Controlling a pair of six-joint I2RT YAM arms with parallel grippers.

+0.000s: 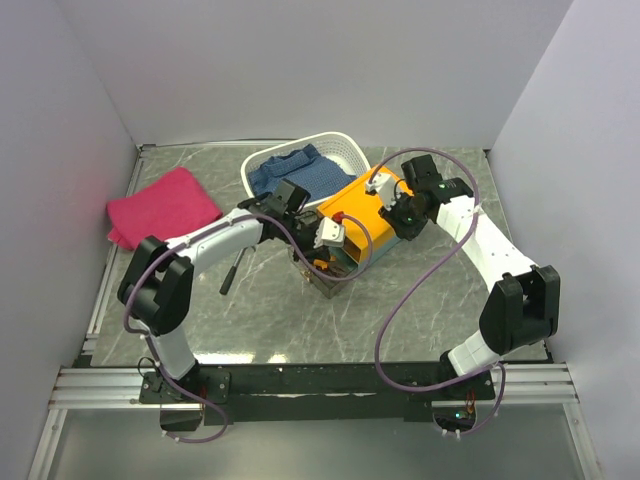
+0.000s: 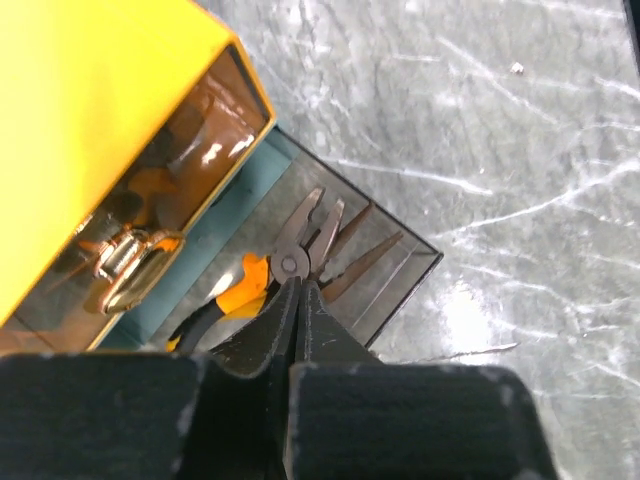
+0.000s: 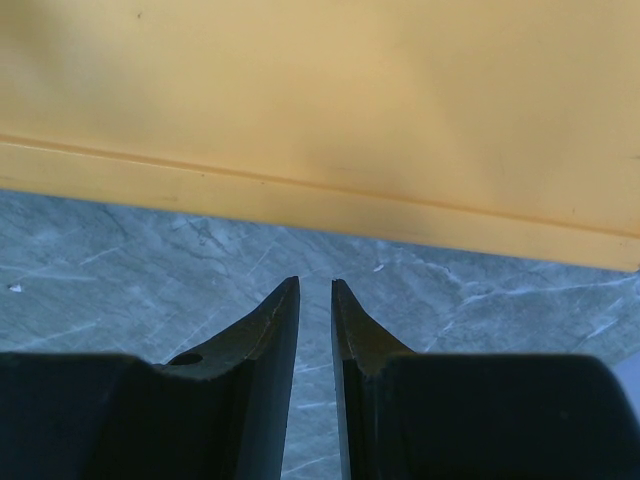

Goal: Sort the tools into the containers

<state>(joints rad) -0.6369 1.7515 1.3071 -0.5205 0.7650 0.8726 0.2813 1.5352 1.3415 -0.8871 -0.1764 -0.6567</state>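
The orange-yellow box (image 1: 355,212) stands mid-table with its clear drawer (image 1: 325,272) pulled out toward the near left. In the left wrist view the box (image 2: 90,120) fills the upper left. Pliers (image 2: 290,262) with orange-and-black handles lie in the open drawer (image 2: 400,268). My left gripper (image 2: 297,285) is shut, its tips just over the pliers' pivot; nothing shows between the fingers. It sits over the drawer in the top view (image 1: 323,258). My right gripper (image 3: 315,285) is almost shut and empty, well above the table, facing the box's side (image 3: 320,110); it also shows from above (image 1: 392,212).
A black-handled tool (image 1: 232,270) lies on the table left of the drawer. A white basket (image 1: 345,148) holding a blue cloth stands behind the box. A pink cloth (image 1: 160,205) lies at the far left. White walls enclose three sides.
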